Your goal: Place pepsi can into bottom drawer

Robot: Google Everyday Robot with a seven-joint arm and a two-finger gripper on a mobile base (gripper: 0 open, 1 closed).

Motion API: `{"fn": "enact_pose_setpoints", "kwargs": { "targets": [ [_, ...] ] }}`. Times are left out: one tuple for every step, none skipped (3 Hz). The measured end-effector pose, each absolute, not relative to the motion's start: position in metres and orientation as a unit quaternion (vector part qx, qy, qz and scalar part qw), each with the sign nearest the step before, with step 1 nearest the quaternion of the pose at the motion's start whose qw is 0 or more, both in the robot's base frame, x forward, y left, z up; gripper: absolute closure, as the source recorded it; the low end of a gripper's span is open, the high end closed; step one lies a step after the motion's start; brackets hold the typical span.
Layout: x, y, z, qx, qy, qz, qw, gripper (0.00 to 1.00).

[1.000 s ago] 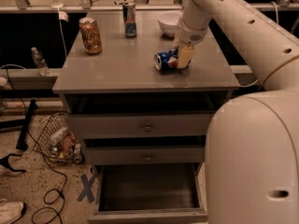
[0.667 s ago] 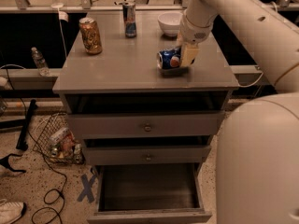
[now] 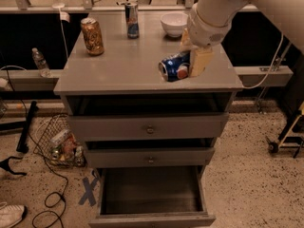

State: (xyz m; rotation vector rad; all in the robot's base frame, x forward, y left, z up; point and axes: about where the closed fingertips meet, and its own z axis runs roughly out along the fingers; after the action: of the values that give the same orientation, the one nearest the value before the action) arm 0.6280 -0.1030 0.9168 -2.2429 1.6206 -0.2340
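Observation:
The pepsi can (image 3: 172, 69) is held on its side above the grey cabinet top (image 3: 123, 65), near the front right, with its silver end facing left. My gripper (image 3: 191, 52) comes down from the upper right. Its cream fingers (image 3: 200, 61) stand on either side of the can's right end and close on it. The bottom drawer (image 3: 152, 194) is pulled open at the foot of the cabinet, and its dark floor is bare.
A gold-brown can (image 3: 91, 36), a slim blue-silver can (image 3: 132, 20) and a white bowl (image 3: 173, 23) stand at the back of the top. Two knobbed drawers (image 3: 149, 128) sit above the open one. A wire basket (image 3: 59, 144) and cables lie on the floor left.
The arm has shifted slightly to the right and the can has moved a little toward the front edge with it. The drawers are unchanged.

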Motion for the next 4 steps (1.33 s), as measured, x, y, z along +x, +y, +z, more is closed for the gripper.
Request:
{"fn": "enact_pose_setpoints", "kwargs": {
  "targets": [
    [0.560,-0.071,0.892,-0.813,0.559,-0.030,0.158,1.00],
    [0.505,-0.038,0.858,-0.820,0.559,0.020,0.120,1.00],
    [0.505,-0.038,0.859,-0.820,0.559,0.019,0.121,1.00],
    [0.493,-0.032,0.823,-0.806,0.580,0.037,0.111,1.00]
  ]
}}
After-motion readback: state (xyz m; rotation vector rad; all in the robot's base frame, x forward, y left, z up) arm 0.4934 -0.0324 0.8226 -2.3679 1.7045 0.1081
